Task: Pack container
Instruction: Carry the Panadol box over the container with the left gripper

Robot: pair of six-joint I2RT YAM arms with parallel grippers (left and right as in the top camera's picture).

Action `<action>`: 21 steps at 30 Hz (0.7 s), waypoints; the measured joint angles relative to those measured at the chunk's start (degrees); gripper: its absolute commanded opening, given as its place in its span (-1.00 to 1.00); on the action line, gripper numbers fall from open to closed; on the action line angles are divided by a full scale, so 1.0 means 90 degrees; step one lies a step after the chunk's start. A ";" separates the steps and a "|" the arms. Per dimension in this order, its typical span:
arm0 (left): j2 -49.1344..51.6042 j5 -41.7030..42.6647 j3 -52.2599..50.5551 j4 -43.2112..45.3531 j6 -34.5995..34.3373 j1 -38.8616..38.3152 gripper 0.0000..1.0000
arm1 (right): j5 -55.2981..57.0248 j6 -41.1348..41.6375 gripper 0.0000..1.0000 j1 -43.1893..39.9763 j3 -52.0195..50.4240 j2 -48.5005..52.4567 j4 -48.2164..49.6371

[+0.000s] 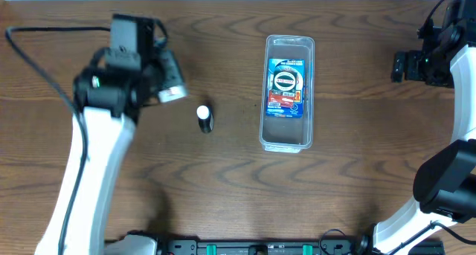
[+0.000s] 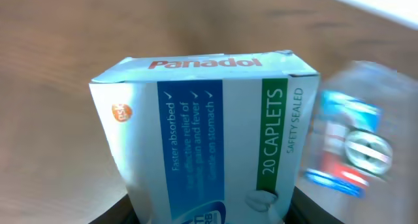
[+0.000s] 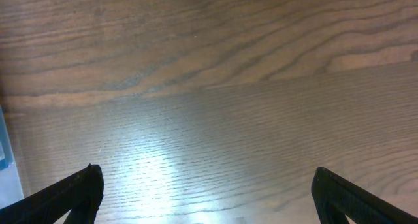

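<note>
Across the wooden surface (image 1: 223,181) the job reads as partly done, with one item packed, one in hand and one waiting.

The left arm reaches in from the near left. Its left gripper (image 1: 168,82) hangs above the surface, well left of the container (image 1: 289,140). The right arm stands off at the far right edge. Its right gripper (image 3: 208,174) has its fingers (image 3: 78,191) wide apart, with only bare wood between them.

The container is a clear, long plastic bin lying lengthwise right of centre. The left wrist view catches it as a blur to the right. A blue and red packet (image 1: 285,88) already lies flat in it, taking up the far and middle part and leaving the near end free.

The Panadol box (image 2: 209,139) is marked 20 caplets. It is clamped between the left fingers (image 2: 302,208) at its lower end, with its top face turned towards the camera and clear of the surface.

A small dark bottle (image 1: 204,118) with a white cap rests on the wood between the left gripper and the container, touching neither.

So the step in hand looks like carrying the box to the bin. I judge the next move calls for a sideways reach to the right, passing over the bottle. The box should then be turned to suit the narrow opening, lowered beside or onto the packet, and released.
</note>
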 measured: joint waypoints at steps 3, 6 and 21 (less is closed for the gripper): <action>-0.0418 0.0010 0.0010 0.0289 -0.0158 -0.0950 -0.01 | 0.0000 0.0000 0.98 0.0002 0.0000 0.0000 -0.0002; -0.0464 0.0017 0.0015 0.0527 -0.0323 -0.1729 0.00 | 0.0002 0.0002 0.98 0.0000 0.0000 0.0000 -0.0002; 0.1860 -0.0126 0.0017 0.2159 -0.0726 -0.3660 0.00 | 0.0000 0.0000 0.98 0.0000 0.0000 0.0000 -0.0002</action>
